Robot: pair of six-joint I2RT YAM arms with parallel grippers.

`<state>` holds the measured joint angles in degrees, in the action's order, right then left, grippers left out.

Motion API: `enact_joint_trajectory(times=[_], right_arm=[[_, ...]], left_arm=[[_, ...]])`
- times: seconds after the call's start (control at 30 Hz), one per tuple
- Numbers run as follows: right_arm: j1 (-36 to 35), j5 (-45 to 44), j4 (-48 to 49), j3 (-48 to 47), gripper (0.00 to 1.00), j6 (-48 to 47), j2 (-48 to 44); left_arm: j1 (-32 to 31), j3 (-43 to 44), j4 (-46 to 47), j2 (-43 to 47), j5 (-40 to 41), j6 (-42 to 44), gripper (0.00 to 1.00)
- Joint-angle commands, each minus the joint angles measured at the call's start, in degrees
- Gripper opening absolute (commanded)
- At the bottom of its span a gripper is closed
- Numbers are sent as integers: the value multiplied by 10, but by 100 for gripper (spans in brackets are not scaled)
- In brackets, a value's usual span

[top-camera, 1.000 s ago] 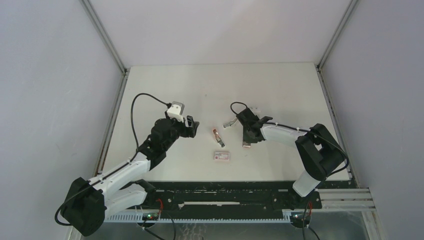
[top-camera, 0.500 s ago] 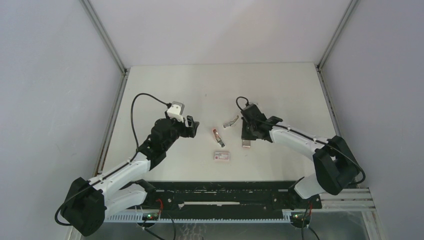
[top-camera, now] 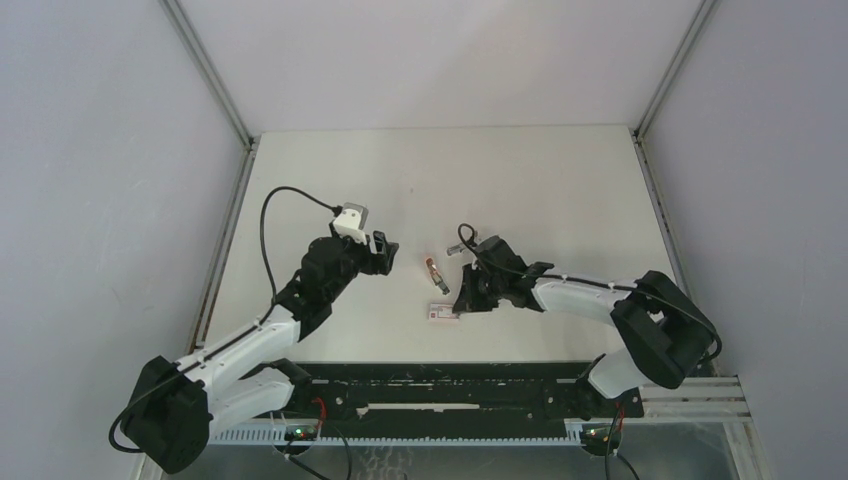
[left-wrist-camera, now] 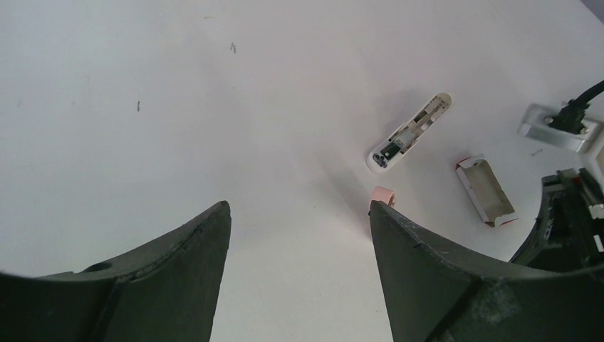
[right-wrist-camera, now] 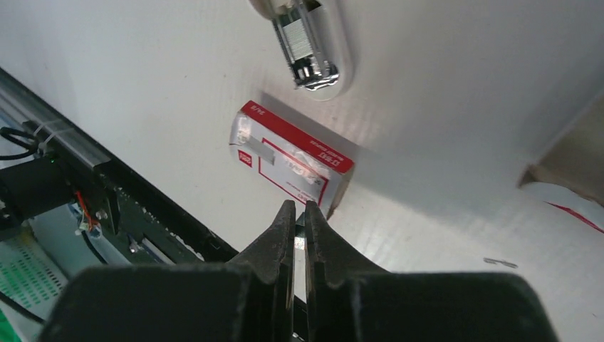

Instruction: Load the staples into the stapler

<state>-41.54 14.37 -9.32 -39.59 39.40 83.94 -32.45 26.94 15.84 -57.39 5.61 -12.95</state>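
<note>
The stapler (left-wrist-camera: 412,132) lies open on the table, white with its metal channel (right-wrist-camera: 310,50) showing. My right gripper (right-wrist-camera: 299,206) is shut on a thin shiny strip, the staples (right-wrist-camera: 300,241), seen only edge-on between the pads. It hovers just beside the white box with the red label (right-wrist-camera: 288,160), in the top view (top-camera: 462,298) right of that box (top-camera: 443,313). My left gripper (left-wrist-camera: 299,206) stands open over bare table, left of the stapler, with nothing in it.
An open cardboard tray (left-wrist-camera: 484,189) with red ends lies near the stapler. A small pink piece (left-wrist-camera: 383,192) sits by my left gripper's right fingertip. A loose staple (right-wrist-camera: 498,262) lies on the table. The black rail (right-wrist-camera: 92,192) marks the near edge.
My right gripper has swung left and toward the near edge, from beside the stapler to the red-label box, taking the staples along. The left arm has not moved.
</note>
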Motion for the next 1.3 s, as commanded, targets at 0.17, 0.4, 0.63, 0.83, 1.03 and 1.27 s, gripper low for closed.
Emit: enact_joint_trajectory(times=[0.17,0.4,0.63,0.83,1.03,1.27], right_arm=[[8,49,127,37,2,31,29],[15,59,136,64,2,36,-1],[21,69,137,93,2,41,-38],[26,83,165,120,2,55,-33],[32,83,185,144,3,57,-28],[53,89,224,179,5,52,-13]], left_arm=[[2,-17,25,22,-7,-6,76],[2,-16,25,20,-6,-6,76],[2,-16,26,18,-6,-6,76],[2,-16,25,18,-6,-6,76],[2,-16,25,22,-6,-4,76],[2,-17,26,22,-5,-4,76]])
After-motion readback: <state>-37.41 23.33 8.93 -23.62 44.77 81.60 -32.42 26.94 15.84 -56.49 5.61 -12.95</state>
